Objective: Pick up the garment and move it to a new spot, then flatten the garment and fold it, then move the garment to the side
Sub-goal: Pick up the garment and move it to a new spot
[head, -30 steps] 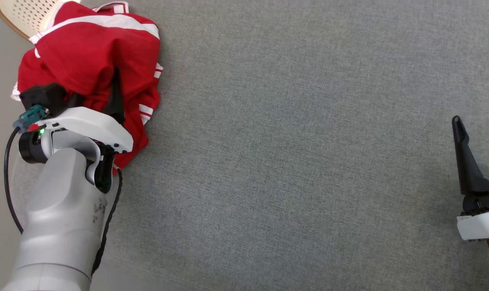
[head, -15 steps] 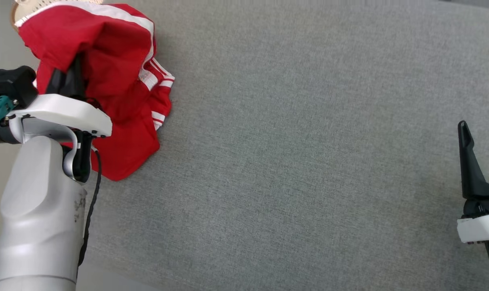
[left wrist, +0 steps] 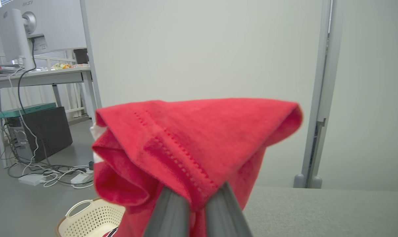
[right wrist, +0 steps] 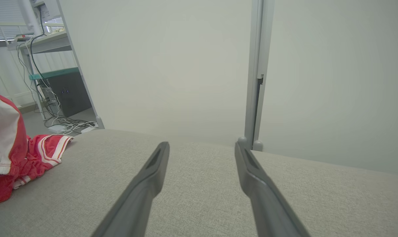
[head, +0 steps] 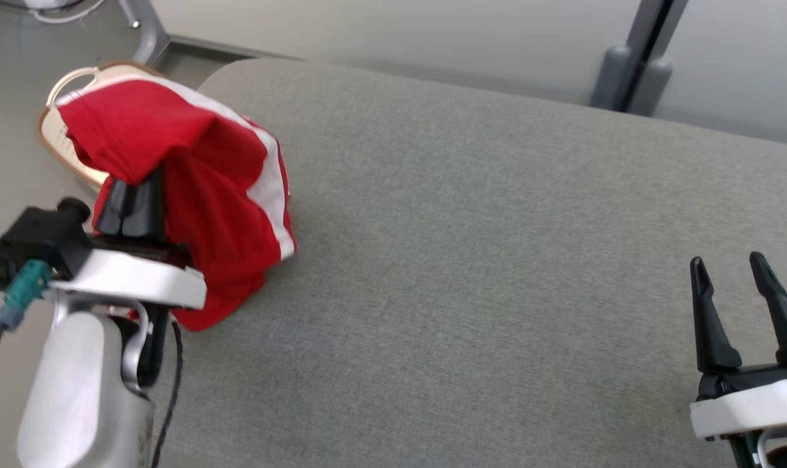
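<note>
Step one, the pick-up and move, was judged to be in hand: the red garment (head: 218,195) was pinched between the closed fingers of the left gripper (head: 133,198) at the left end of the grey padded surface (head: 465,260). Its top folds were raised, its lower part was draped onto the surface, and the basket (left wrist: 87,215) was seen just beside it. The right gripper (head: 725,259) was seen empty, fingers spread, well apart at the right end. A carry toward the middle was judged to be called for next, with the hanging cloth lifted clear and the pinch not lost.
</note>
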### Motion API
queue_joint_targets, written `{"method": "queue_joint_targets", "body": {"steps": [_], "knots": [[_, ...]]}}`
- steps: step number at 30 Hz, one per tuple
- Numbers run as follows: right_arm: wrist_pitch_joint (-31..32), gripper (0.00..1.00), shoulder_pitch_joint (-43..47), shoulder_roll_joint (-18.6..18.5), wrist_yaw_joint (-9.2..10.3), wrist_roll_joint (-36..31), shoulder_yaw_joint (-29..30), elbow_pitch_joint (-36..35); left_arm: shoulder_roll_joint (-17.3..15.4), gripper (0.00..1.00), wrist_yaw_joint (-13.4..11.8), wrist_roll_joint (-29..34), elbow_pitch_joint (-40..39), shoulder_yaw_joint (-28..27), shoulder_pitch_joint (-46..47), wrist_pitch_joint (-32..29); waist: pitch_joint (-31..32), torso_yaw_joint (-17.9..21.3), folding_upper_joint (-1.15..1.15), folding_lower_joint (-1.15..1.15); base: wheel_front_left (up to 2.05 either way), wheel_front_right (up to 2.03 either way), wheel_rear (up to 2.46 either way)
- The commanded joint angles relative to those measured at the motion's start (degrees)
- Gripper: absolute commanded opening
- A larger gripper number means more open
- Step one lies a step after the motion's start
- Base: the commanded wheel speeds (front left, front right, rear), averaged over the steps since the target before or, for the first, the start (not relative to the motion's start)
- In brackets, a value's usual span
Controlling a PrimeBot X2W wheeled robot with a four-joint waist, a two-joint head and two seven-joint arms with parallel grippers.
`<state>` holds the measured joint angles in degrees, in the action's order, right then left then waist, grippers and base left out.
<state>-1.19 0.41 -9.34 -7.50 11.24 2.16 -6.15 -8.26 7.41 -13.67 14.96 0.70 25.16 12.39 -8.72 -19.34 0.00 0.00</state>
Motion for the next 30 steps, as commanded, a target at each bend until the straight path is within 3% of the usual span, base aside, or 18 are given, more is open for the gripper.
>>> {"method": "queue_joint_targets", "body": {"steps": [1, 8, 13, 17, 23, 30], "knots": [[-0.6, 1.00, 1.1, 0.4, 0.02, 0.1, 0.0, 0.3, 0.2, 0.00, -0.4, -0.3, -3.4, 0.5, -2.6, -1.3, 2.5, 2.5, 0.00, 0.00, 0.00, 0.00, 0.00], [-0.9, 1.00, 0.3, 1.0, 0.02, 0.3, -1.3, 0.2, 2.2, 0.00, -0.7, -0.6, -14.1, 5.1, -9.3, -6.9, 2.1, 9.1, 0.00, 0.00, 0.00, 0.00, 0.00], [-1.2, 1.00, -1.7, 1.0, 0.02, 0.4, -1.8, -0.3, 3.5, 0.00, -0.4, -1.9, -14.9, 9.8, -7.6, -9.0, -0.9, 16.1, 0.00, 0.00, 0.00, 0.00, 0.00], [-1.5, 1.00, -3.1, 1.1, 0.02, 0.8, -2.0, -0.3, 4.1, 0.00, -0.1, -2.2, -12.7, 13.5, -5.2, -9.4, -3.4, 20.8, 0.00, 0.00, 0.00, 0.00, 0.00], [-3.3, 1.00, -4.5, 2.2, 0.02, 1.6, -1.6, 1.0, 4.8, 0.00, 0.0, -3.3, -4.1, 23.8, 0.2, -9.8, -8.1, 28.7, 0.00, 0.00, 0.00, 0.00, 0.00], [-6.0, 1.00, -5.5, 3.9, 0.02, 2.5, -1.5, 3.5, 5.1, 0.00, 0.1, -6.2, 7.4, 35.7, 5.0, -9.3, -11.9, 32.8, 0.00, 0.00, 0.00, 0.00, 0.00]]}}
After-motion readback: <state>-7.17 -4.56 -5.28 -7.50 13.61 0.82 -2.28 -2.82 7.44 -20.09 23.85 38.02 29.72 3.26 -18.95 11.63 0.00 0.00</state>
